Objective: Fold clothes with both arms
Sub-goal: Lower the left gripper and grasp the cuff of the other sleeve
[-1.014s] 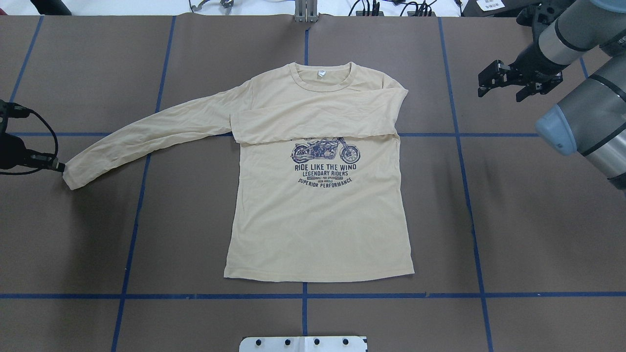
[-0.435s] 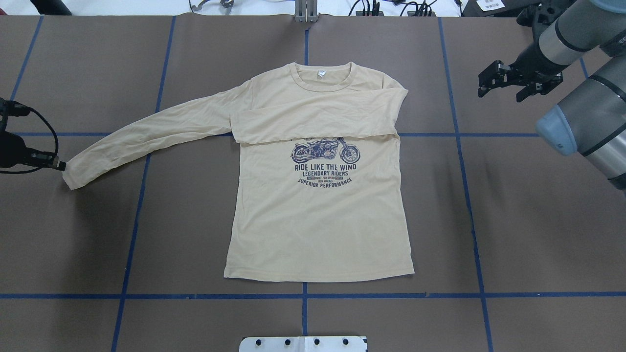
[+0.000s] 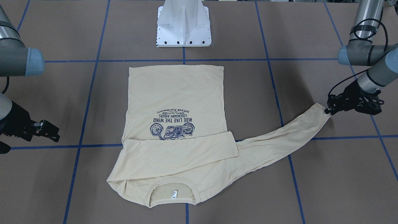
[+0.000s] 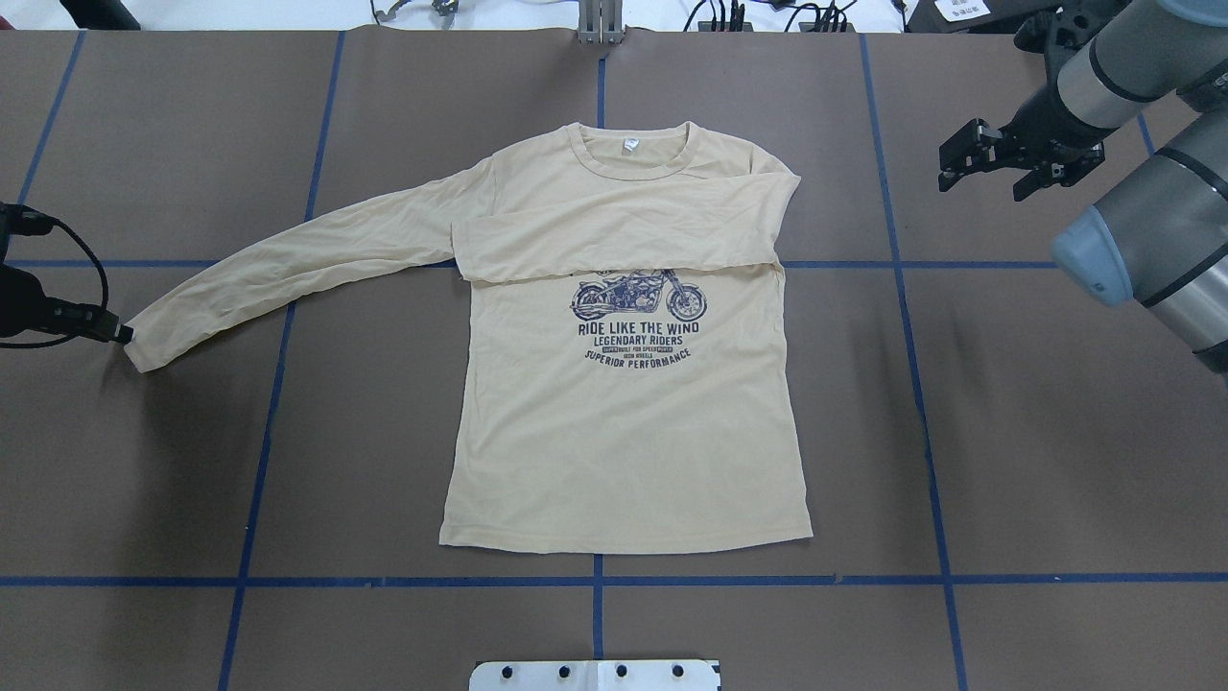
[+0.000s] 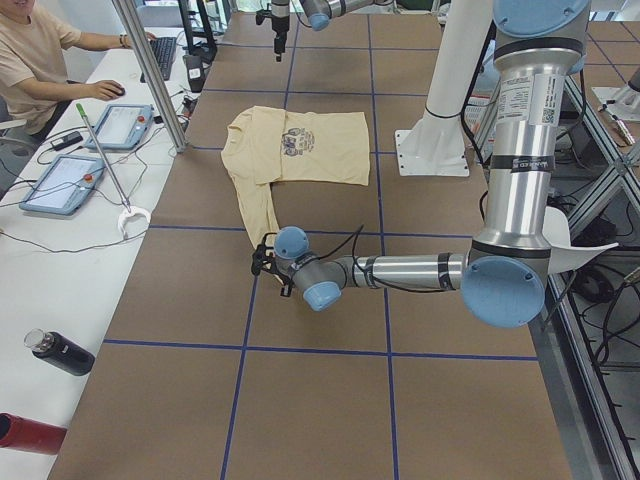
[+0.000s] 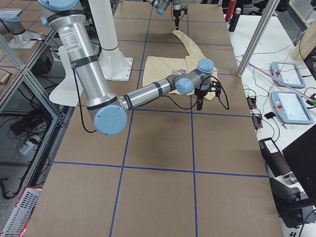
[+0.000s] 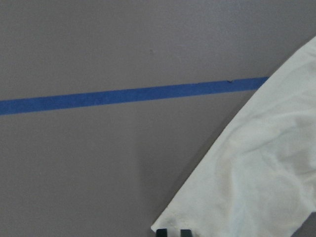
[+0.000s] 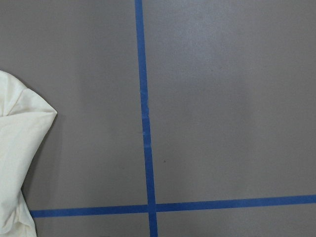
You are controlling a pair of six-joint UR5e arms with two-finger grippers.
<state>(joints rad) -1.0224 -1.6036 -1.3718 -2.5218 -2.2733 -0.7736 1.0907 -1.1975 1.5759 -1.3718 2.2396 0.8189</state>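
1. Left arm (image 5: 520, 150), right of the left-side view: silver-grey tubes, light blue joint caps, white printed label.
2. Right arm (image 6: 81, 64): same colours, black cable.
3. Left gripper (image 3: 327, 110) and right gripper (image 3: 55, 132): black.
4. Pedestal base (image 3: 184, 23), top centre: white, dark screws.

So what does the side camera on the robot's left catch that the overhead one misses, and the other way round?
Only the left-side view shows a person beside the table, two tablet-like controllers and a dark bottle. Only the overhead view makes the print's words readable and shows the neck tag. Both show the T-shirt lying flat, one sleeve folded across its chest, the other stretched out to the left gripper.
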